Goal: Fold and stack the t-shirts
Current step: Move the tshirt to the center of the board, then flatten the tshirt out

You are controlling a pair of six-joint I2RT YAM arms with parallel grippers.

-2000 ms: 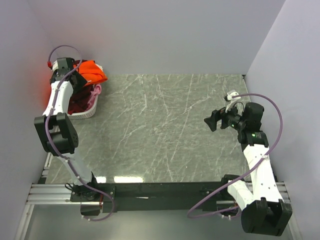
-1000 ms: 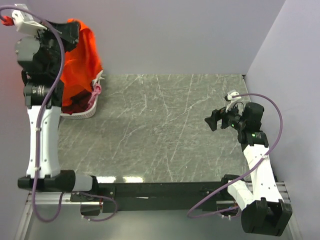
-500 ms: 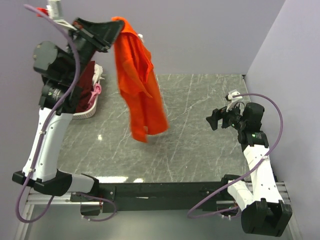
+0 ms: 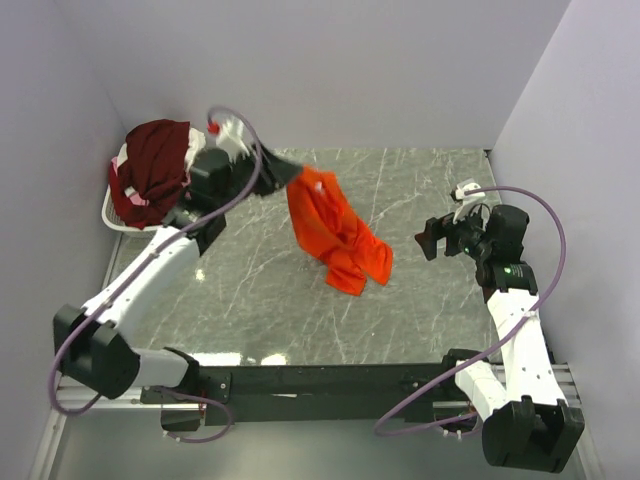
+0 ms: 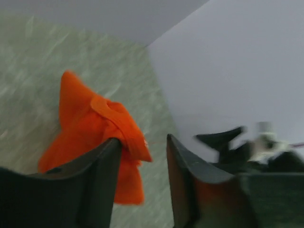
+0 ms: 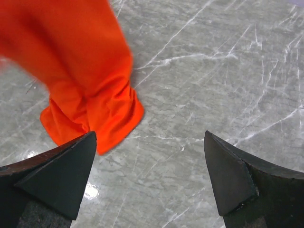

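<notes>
The bright orange t-shirt [image 4: 338, 235] lies crumpled on the marble table, near the centre, its upper end still raised towards my left gripper [image 4: 288, 176]. In the left wrist view the left gripper [image 5: 142, 141] has its jaws apart, and the orange shirt [image 5: 90, 128] hangs by the left finger, not pinched. My right gripper [image 4: 426, 240] is open and empty, right of the shirt. In the right wrist view the right gripper [image 6: 149, 135] hovers above the table, with the orange shirt [image 6: 88, 90] at the upper left. A dark maroon t-shirt [image 4: 155, 172] is heaped in the basket.
The white wire basket [image 4: 114, 217] stands at the table's back left corner against the wall. Walls close in the left, back and right sides. The grey marble table [image 4: 420, 185] stretches between the shirt and the right arm.
The left arm lifted the orange shirt out of the basket, swung it high, then came down to the right over the table. The shirt now rests crumpled on the table. The right arm stayed still.
</notes>
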